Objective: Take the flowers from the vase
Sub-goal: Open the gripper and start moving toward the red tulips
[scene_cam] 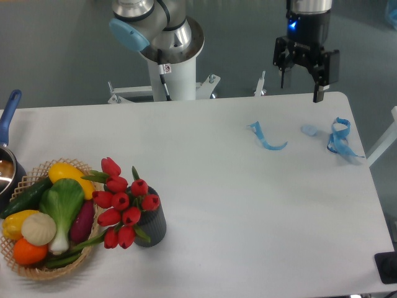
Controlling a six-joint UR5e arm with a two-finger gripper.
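The flowers, a bunch of red closed tulip buds with green stems and leaves, stand in the vase, a short dark grey ribbed cylinder near the table's front left. The bunch leans left, over the basket's edge. My gripper hangs far off above the table's back right edge. Its two dark fingers point down, spread apart, with nothing between them.
A woven basket of colourful vegetables sits right next to the vase on its left. A metal pot with a blue handle is at the left edge. Blue ribbon scraps lie at the back right. The arm's white base stands behind the table.
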